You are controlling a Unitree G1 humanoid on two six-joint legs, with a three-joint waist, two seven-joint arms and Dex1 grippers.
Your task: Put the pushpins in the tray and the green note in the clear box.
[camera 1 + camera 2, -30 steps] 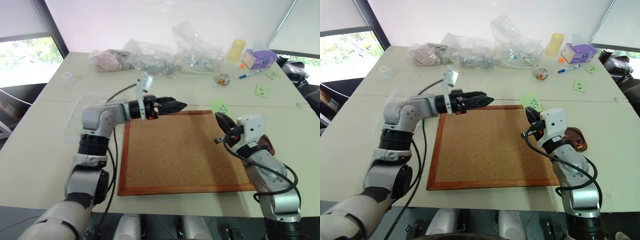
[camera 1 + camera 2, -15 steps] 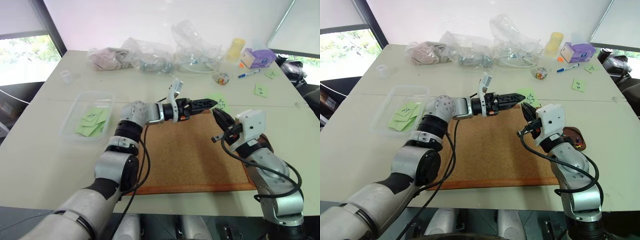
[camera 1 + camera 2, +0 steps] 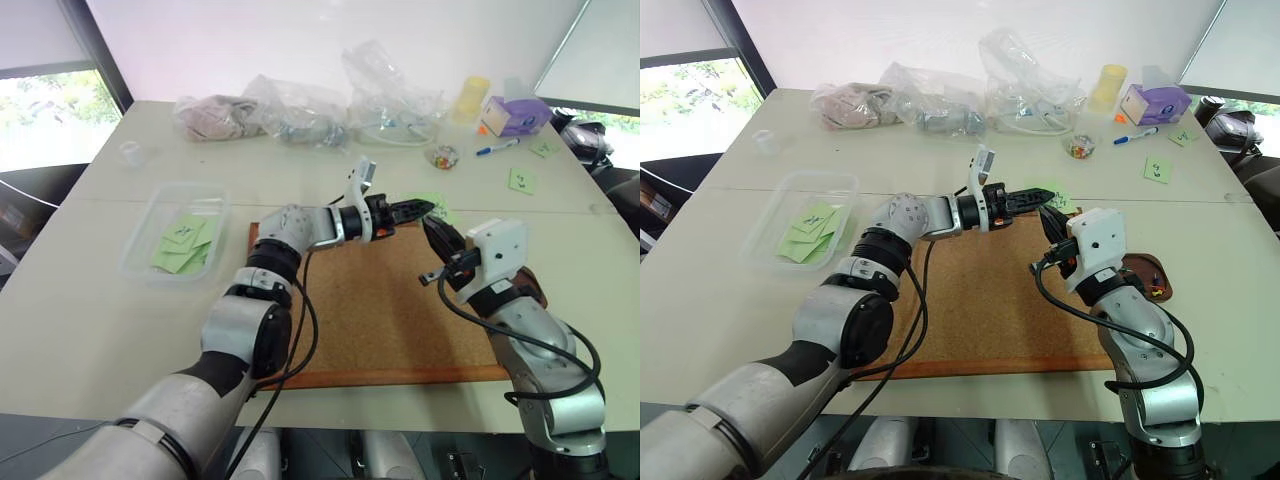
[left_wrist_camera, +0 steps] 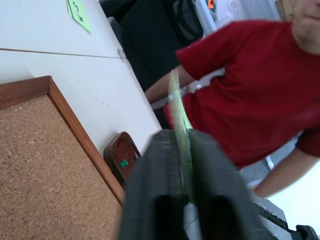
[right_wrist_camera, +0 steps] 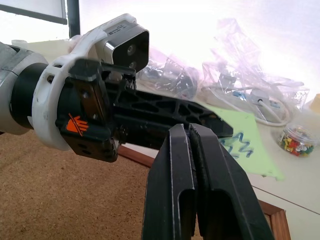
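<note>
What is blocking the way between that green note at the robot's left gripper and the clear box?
Nothing visible does. The left gripper is closing on the green note at the cork board's far edge. The clear box sits open-topped further left, with just board corner and bare table between them.

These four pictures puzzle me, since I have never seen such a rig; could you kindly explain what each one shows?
It is a humanoid robot with two arms, each ending in two black fingers. The two wide pictures come from its head, looking down at a table. The two close pictures come from cameras on its wrists. On the table lie a cork board, a clear box holding green slips, plastic bags and a small brown tray. The left gripper is closing on the green note, seen edge-on in its wrist picture. The right gripper is shut on the note. A person in red sits beyond the table.
</note>
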